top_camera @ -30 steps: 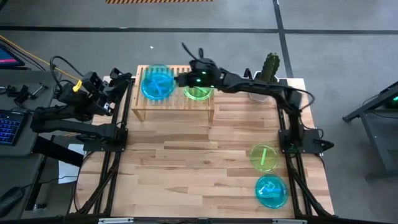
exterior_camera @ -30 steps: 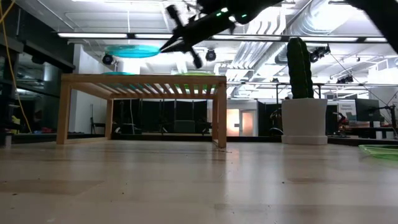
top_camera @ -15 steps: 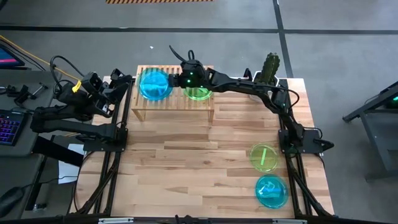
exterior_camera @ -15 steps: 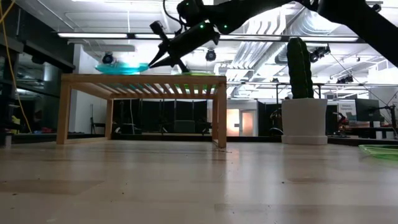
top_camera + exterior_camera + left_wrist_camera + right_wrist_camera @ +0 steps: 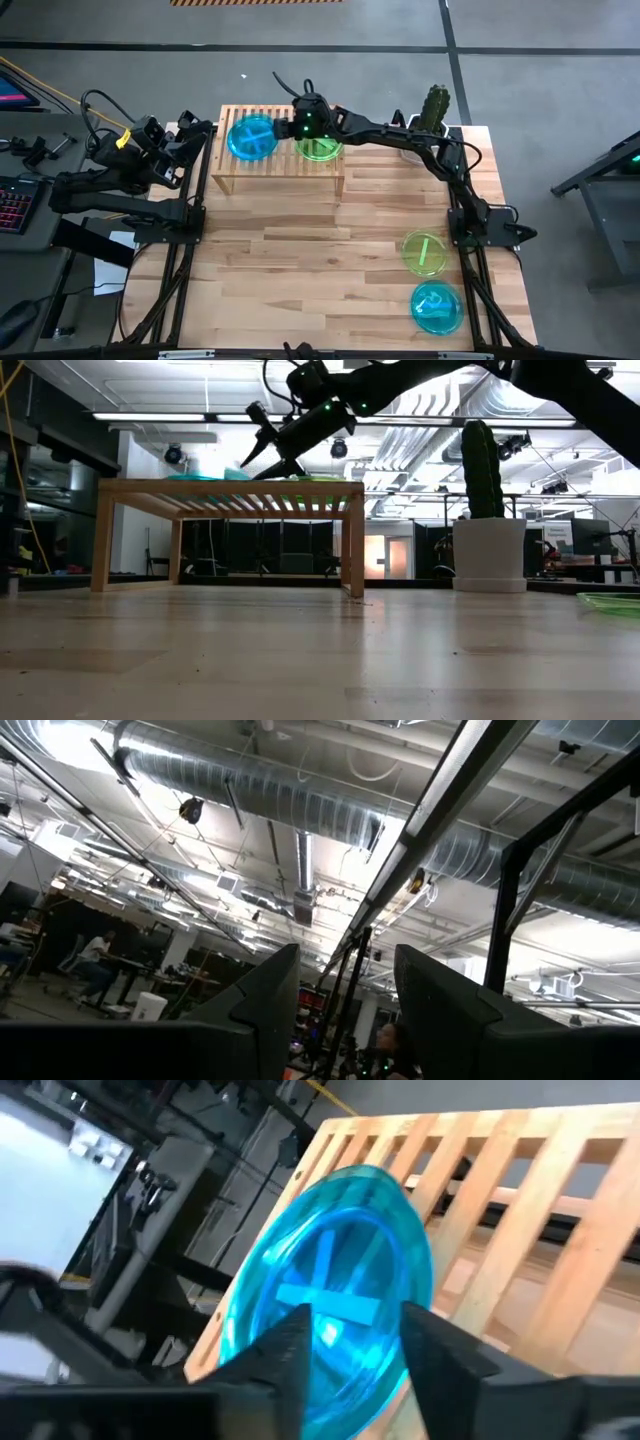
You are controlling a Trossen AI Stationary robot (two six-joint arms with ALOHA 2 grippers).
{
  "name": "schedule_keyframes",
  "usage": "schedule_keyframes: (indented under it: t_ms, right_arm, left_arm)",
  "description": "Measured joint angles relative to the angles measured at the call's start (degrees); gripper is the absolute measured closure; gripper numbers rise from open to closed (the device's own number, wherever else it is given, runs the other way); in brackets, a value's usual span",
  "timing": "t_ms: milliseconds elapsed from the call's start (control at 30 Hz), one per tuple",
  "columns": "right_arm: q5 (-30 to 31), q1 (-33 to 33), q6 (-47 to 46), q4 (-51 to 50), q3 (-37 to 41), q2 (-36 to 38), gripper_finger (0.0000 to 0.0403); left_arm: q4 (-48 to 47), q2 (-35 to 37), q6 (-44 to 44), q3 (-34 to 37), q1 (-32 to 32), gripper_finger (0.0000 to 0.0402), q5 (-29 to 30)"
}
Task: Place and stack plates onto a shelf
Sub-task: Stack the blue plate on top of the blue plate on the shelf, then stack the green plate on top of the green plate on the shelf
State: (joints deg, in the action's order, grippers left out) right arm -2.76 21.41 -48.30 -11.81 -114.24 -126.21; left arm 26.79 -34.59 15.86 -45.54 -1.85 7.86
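Observation:
A blue plate point(image 5: 252, 137) lies flat on the slatted top of the shelf point(image 5: 280, 170), on its left part; in the low view it shows as a thin blue line point(image 5: 205, 476). A green plate point(image 5: 320, 150) lies to its right on the same slats. My right gripper point(image 5: 288, 128) hangs open just above the shelf at the blue plate's right rim point(image 5: 330, 1295), with its fingers point(image 5: 250, 460) spread and clear of it. My left gripper point(image 5: 345, 1010) waits part open high above the table's far left corner, pointing up at the ceiling.
A green plate point(image 5: 424, 252) and a blue plate point(image 5: 437, 306) lie on the tabletop near its right near corner. A cactus in a white pot point(image 5: 430, 118) stands at the far right, beside the shelf. The wide middle of the table point(image 5: 300, 250) is bare wood.
My right gripper has come down toward the shelf's left part with the blue plate and has opened, letting it go. The plate, held clear above the shelf a second ago, now lies flat on the slats.

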Motion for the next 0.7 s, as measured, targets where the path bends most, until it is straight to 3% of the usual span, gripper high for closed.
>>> schedule_keyframes:
  t_ms: [167, 300, 567, 700]
  right_arm:
    - [-2.9, 0.9, 3.7, -0.9, 0.0, 1.4, 0.0205]
    - [-5.4, 2.6, 8.4, -5.9, 0.0, 4.2, 0.0175]
    - [-7.8, -1.5, 32.5, -27.4, 0.8, 15.5, 0.0171]
    - [-6.7, -5.7, 35.7, -30.8, 11.9, 24.6, 0.0171]
  left_arm:
    - [0.0, 0.0, 0.0, 0.0, 0.0, 0.0245, 0.0]
    - [-0.2, 0.0, 0.0, 0.0, 0.0, 0.0245, 0.0]
    - [-6.2, 0.0, 0.4, 0.0, 0.0, 0.0245, 0.0]
    - [-10.8, -0.5, 0.4, 0.0, 0.0, 0.0245, 0.3]
